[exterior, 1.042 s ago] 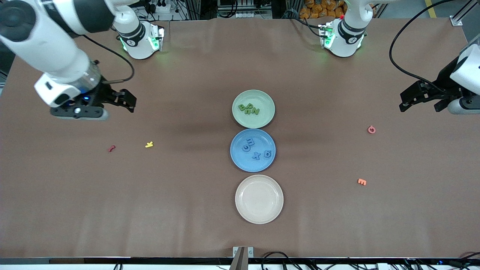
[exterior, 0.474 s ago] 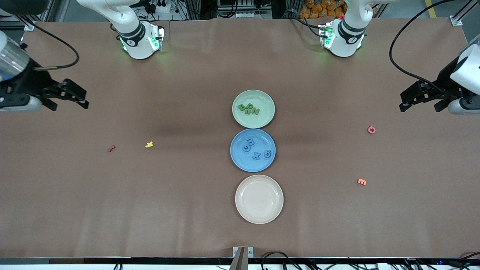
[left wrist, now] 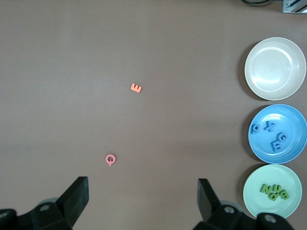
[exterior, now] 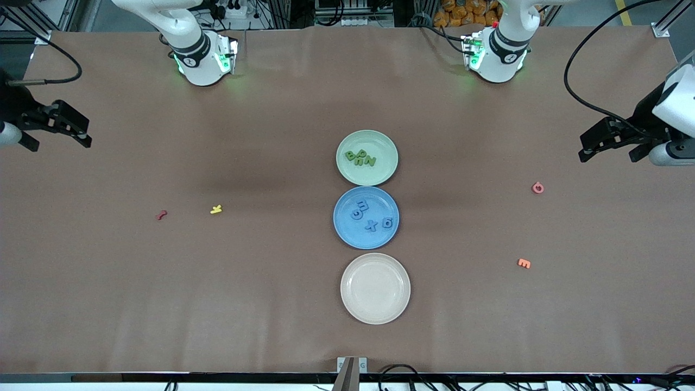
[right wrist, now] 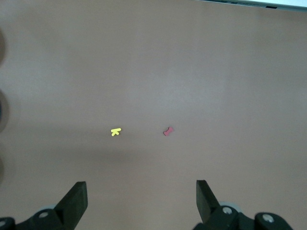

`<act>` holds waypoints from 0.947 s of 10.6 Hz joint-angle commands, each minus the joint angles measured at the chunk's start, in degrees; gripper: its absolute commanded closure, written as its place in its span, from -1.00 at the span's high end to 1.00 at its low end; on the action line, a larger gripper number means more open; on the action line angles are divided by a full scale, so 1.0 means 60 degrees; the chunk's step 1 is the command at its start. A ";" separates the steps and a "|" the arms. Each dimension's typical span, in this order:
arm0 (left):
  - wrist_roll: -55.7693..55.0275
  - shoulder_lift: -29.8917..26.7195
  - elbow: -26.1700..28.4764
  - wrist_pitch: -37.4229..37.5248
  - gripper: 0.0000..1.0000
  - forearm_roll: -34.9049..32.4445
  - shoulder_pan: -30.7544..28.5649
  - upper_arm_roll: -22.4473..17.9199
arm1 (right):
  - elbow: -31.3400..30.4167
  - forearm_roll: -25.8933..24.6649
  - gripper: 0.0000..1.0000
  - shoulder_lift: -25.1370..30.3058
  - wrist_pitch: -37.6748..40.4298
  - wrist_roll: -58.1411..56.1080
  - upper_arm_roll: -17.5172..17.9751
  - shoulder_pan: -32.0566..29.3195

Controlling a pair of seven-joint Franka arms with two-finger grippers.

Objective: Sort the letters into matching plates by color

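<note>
Green letters (exterior: 361,158), four of them, are seen lying in the pale green plate (exterior: 385,171), and four blue letters (exterior: 371,215) in the blue plate (exterior: 345,231) just nearer the camera; both plates lie well apart from either gripper. The right gripper (exterior: 57,132) is held open and empty over the right arm's end of the table, its wrist cut off by the frame edge. The left gripper (exterior: 611,145) is likewise open and empty over the left arm's end, partly cropped.
</note>
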State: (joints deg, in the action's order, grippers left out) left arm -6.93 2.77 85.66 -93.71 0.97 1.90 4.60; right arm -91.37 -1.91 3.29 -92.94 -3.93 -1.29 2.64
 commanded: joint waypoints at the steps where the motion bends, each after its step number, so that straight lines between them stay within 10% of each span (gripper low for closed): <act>1: 0.0174 -0.0023 -0.0038 0.0091 1.00 0.0102 -0.0053 -0.0006 | 0.0200 -0.0092 1.00 0.0358 0.0737 -0.0107 0.0053 -0.0104; 10: 0.0174 -0.0008 -0.0038 0.0091 1.00 0.0102 -0.0038 -0.0006 | -0.1134 0.0274 1.00 0.0991 0.0021 0.1490 0.0053 0.0204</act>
State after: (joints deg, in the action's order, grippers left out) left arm -6.93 2.84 85.66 -93.71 0.97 1.82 4.60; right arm -96.08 -0.85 7.74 -91.91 2.81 -0.87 3.06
